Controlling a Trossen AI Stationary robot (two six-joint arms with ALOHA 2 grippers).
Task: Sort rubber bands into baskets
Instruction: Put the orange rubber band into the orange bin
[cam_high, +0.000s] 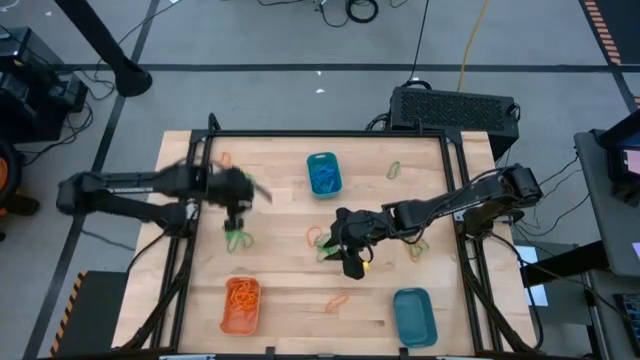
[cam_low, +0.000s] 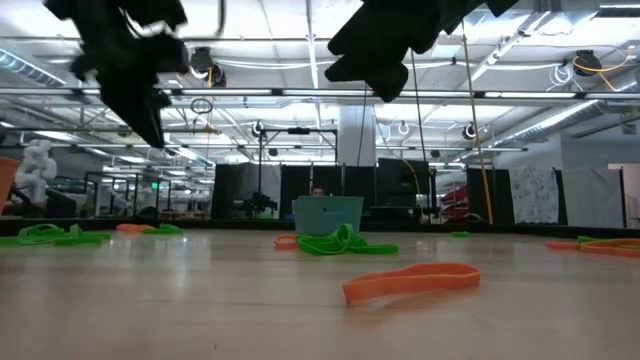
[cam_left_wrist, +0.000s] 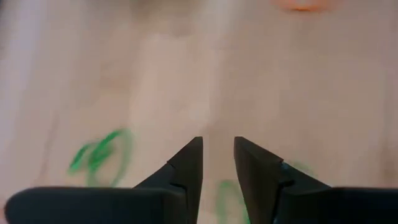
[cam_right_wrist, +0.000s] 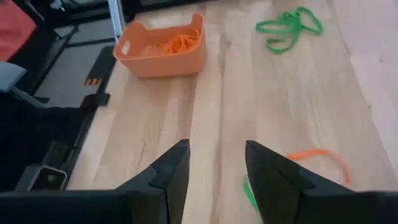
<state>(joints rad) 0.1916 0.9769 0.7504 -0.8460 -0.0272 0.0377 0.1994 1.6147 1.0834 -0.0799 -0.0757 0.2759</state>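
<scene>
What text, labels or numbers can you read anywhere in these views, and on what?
None can be read.
The orange basket, the teal baskets and the wooden table bear no visible print.
Room background in the low view: any signs are too small and blurred to read.

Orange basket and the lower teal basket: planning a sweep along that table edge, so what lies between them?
In the high view, between the orange basket and the lower teal basket lies one orange rubber band; the rest is bare wood.
</scene>
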